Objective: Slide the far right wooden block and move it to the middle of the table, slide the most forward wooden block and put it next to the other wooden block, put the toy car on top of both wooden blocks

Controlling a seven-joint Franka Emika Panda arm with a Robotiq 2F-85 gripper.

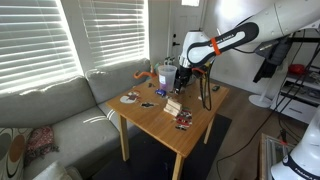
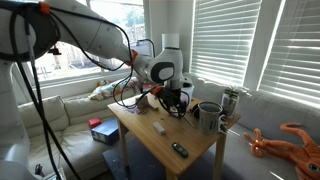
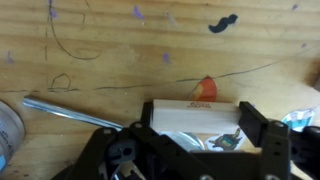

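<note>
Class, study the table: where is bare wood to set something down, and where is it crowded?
Bare wood lies along the table edge between the toy car and the round flat item. It is crowded at the window side, around the gripper, pale block and cup.

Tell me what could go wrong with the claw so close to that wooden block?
1. The claw hangs right at the pale block; an off-centre push might spin it instead of sliding it.
2. A small orange-red thing lies right beside the block and could get shoved along.
3. The toy car sits near the edge of the table; a bump might knock it off.
</note>
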